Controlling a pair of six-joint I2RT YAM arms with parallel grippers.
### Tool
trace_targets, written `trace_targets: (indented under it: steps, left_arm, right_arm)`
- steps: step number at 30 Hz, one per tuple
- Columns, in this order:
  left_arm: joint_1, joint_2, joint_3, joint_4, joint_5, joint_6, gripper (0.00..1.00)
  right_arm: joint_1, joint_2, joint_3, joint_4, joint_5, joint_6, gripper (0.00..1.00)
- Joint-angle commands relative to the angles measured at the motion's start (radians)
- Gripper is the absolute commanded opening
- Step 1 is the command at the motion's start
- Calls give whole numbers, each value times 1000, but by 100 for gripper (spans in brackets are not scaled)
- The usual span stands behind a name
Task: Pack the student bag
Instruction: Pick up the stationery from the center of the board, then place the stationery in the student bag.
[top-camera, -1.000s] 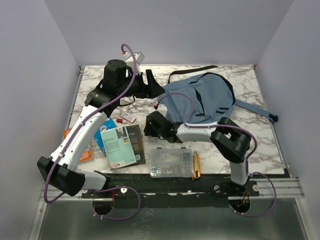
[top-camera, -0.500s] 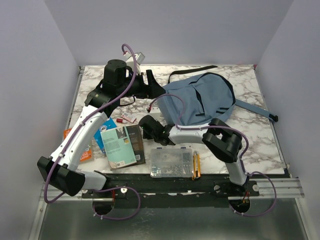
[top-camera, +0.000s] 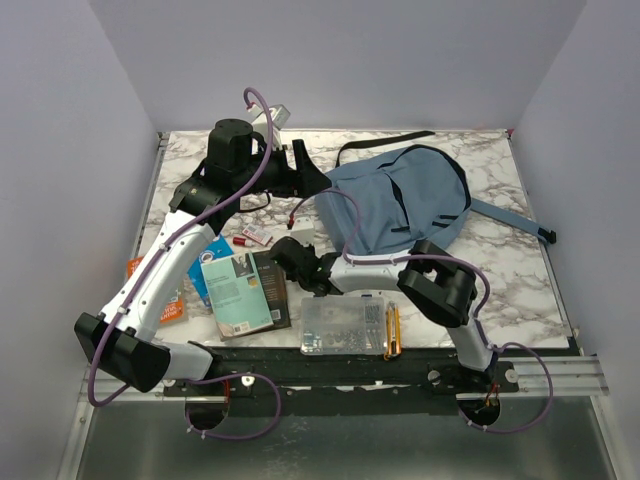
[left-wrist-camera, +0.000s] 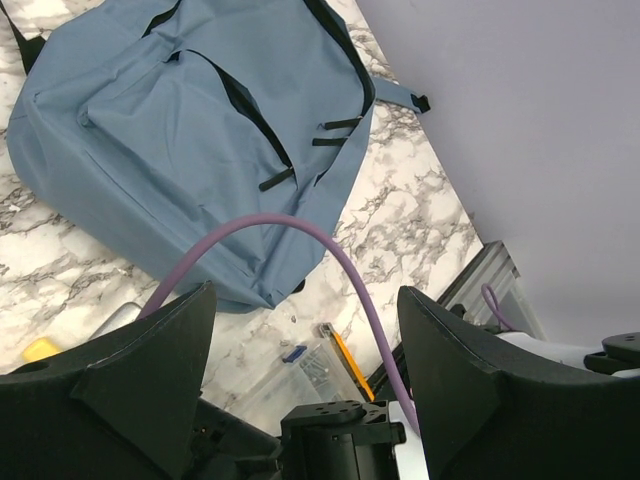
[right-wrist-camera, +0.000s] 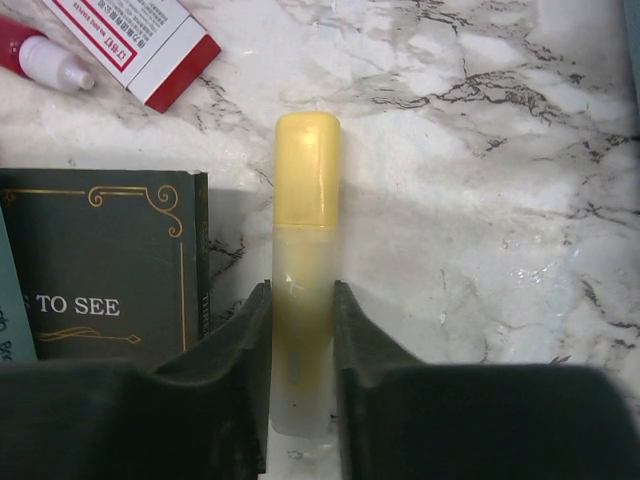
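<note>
Marble table (top-camera: 505, 275), student bag (top-camera: 400, 195) right of right end effector (right-wrist-camera: 301, 295) (tight around a yellow-capped tube (right-wrist-camera: 305, 190))

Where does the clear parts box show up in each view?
Top external: parts box at the near edge of the table, right of the book.
Left wrist: low centre, below the backpack.
Right wrist: not in it; a yellow-capped tube is in the middle of the view.
Shared landmark: the marble table, in all three.
</note>
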Motion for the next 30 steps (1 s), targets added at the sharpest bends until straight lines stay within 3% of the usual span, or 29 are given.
trace_targets:
  steps: [1,4,14,22,25,30]
  left_arm:
    - [8,-3,-14,23,25,-9,75]
    - [12,-2,-14,23,24,-12,75]
    - [72,-5,16,-7,17,16,75]
    - [94,24,13,-12,14,13,75]
    - [94,56,11,-7,47,4,75]
    - [91,135,8,11,135,-33,75]
  right_arm:
    - [10,51,-10,-24,6,-32,14]
    - [9,29,-32,26,10,-61,1]
    - [-27,-197,-153,176,-12,-170,1]
    - [-105,-450,-188,34,45,-250,1]
    - [-188,-544,-237,11,27,-301,1]
    - [-438,-609,-257,-107,-160,-323,1]
